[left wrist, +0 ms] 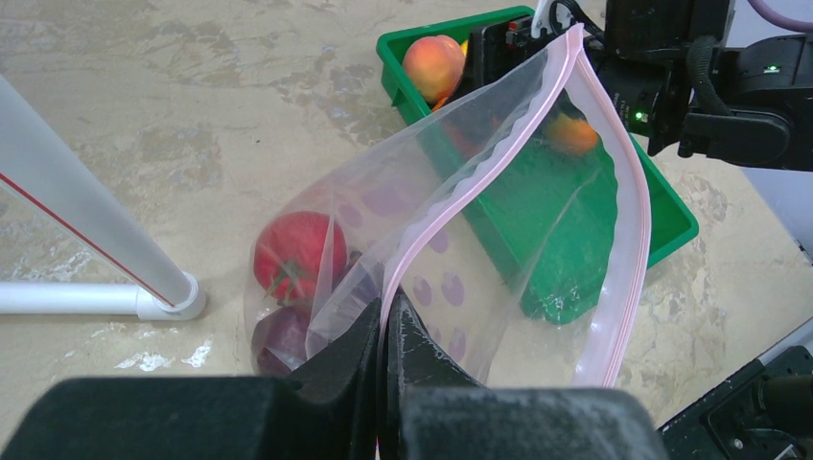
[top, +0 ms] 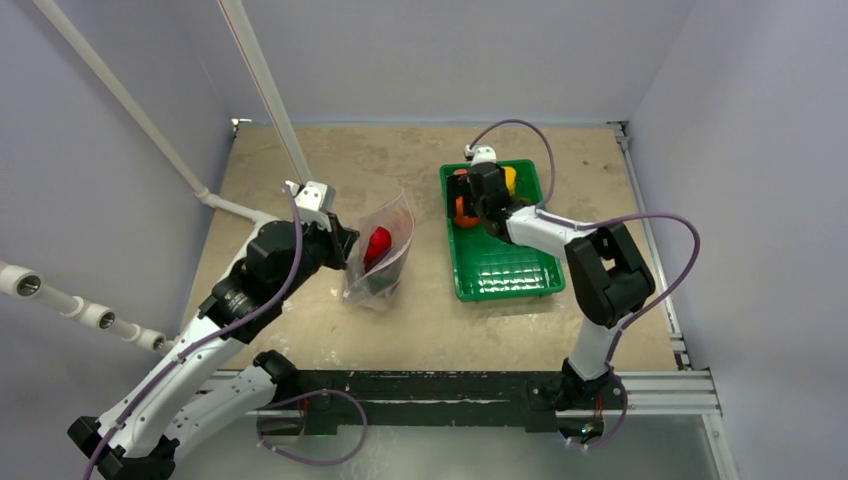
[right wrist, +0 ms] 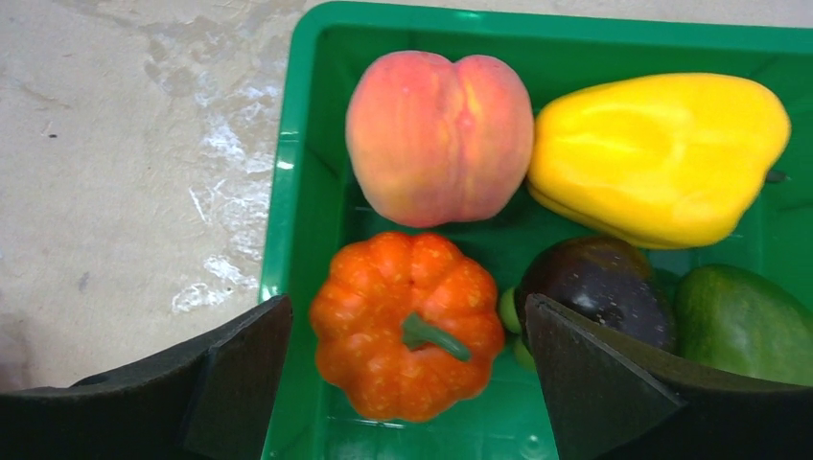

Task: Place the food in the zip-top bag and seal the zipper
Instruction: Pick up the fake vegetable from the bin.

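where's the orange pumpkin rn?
Right wrist view: the orange pumpkin sits in the green tray by its left wall, framed by the open right end effector, below the peach and left of the eggplant.

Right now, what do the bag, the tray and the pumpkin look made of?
The zip-top bag: thin clear plastic film, glossy; it crinkles and the tray shows through it.
The green tray: rigid-looking moulded plastic, shiny, with highlights along its rim.
The orange pumpkin: a toy, probably plastic or foam, with a dull satin finish and mottled colour; I can't tell which.
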Available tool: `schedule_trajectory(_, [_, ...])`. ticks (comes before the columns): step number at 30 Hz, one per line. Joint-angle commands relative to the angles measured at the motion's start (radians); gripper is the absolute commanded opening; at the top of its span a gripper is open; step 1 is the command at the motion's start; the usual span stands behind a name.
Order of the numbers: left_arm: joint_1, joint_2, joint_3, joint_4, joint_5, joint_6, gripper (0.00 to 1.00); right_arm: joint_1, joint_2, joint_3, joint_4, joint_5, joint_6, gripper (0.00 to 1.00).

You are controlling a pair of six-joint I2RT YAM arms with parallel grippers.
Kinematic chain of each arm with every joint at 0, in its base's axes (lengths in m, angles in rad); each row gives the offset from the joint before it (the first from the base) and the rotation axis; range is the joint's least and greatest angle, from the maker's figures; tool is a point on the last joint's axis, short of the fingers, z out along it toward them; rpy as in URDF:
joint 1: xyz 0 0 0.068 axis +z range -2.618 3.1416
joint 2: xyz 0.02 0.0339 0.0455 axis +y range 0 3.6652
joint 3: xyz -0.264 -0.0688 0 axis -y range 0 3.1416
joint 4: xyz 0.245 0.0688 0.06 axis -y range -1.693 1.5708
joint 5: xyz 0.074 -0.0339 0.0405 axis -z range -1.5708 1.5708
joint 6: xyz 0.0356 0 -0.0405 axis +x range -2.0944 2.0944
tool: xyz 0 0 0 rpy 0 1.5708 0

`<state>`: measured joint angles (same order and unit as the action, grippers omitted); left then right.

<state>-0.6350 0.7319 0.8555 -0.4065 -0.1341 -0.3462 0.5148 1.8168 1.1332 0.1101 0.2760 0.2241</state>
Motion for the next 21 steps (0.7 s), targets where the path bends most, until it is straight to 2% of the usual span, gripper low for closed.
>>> schedule_trajectory(1, [0.005, -0.003, -0.001, 0.021, 0.005, 0.022, 0.00, -0.026, -0.070, -0.031, 0.048, -0.031, 0.012, 0.93])
schedule_trajectory(10, [0.005, -0.002, -0.001, 0.021, 0.005, 0.023, 0.00, -0.028, -0.034, -0.047, 0.056, -0.058, 0.022, 0.93])
schedule_trajectory(21, [0.005, -0.003, -0.001, 0.020, 0.005, 0.024, 0.00, -0.017, 0.030, -0.018, 0.045, 0.014, 0.026, 0.93])
